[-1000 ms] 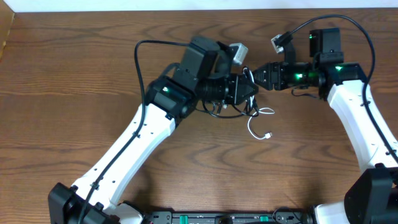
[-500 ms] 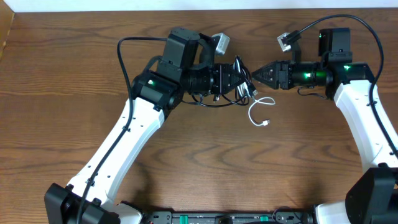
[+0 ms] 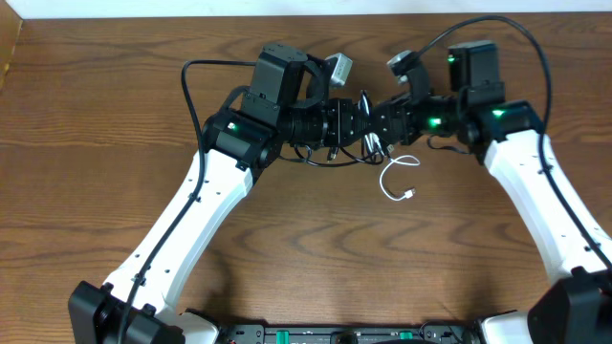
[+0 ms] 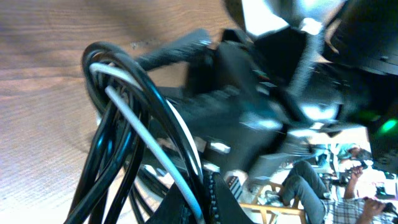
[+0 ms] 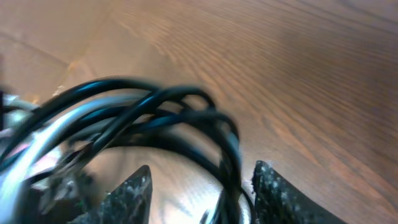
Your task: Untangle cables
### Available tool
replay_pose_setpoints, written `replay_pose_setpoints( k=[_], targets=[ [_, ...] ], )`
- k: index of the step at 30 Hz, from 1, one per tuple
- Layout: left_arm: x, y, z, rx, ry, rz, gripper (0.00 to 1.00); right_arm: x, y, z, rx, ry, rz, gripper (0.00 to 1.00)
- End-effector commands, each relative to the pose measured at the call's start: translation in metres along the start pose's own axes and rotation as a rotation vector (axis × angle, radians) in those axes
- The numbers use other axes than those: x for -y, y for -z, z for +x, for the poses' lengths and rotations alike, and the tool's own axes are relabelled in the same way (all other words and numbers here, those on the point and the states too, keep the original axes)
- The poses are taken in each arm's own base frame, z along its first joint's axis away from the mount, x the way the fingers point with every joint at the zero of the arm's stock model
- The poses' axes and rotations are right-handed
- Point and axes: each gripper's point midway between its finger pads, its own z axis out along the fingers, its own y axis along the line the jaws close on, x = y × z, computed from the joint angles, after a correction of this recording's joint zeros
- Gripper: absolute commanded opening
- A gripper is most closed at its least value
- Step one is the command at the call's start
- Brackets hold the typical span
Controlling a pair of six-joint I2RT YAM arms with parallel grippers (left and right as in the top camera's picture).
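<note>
Cables (image 3: 385, 178) are hanging bunched near the table's (image 3: 96, 143) 12 o'clock edge, with the white tail pointing toward 5 o'clock. Left gripper (image 3: 364, 122) is clenching them. Right gripper (image 5: 202, 184) is holding its fingers apart around a black loop.

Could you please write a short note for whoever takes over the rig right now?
Left hand: shut on the cable bundle, top centre of the table.
Right hand: open, fingers either side of the black cable loops, not clamped.
White cable: plug end hangs loose above the table; the rest is knotted into the bundle.
Done: bundle held. Left: separate black from white.
</note>
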Motion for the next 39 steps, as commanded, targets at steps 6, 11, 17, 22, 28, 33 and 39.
replay_pose_setpoints(
  k=[6,11,17,22,28,33,39],
  targets=[
    [0.018,0.008,0.004,-0.022,-0.001,0.068,0.07,0.024,-0.01,-0.008,0.024,0.003,0.14,0.27],
    [0.015,0.009,0.004,-0.026,0.009,0.062,0.08,0.025,-0.008,-0.008,0.025,-0.001,0.144,0.01],
    [-0.019,0.02,-0.003,0.012,0.088,-0.06,0.07,0.015,0.016,-0.009,0.041,-0.011,0.148,0.01],
    [-0.053,0.035,-0.007,0.042,0.123,-0.181,0.07,-0.008,0.046,-0.014,0.083,0.05,0.09,0.01],
    [-0.072,0.043,-0.008,0.057,0.101,-0.263,0.08,-0.044,0.074,-0.02,0.142,0.118,-0.098,0.01],
    [-0.075,0.044,-0.004,0.037,0.051,-0.281,0.08,-0.053,0.089,-0.023,0.176,0.105,-0.215,0.01],
    [-0.078,0.045,0.004,-0.001,0.007,-0.294,0.07,-0.025,0.112,-0.036,0.237,-0.108,-0.179,0.01]
  ],
)
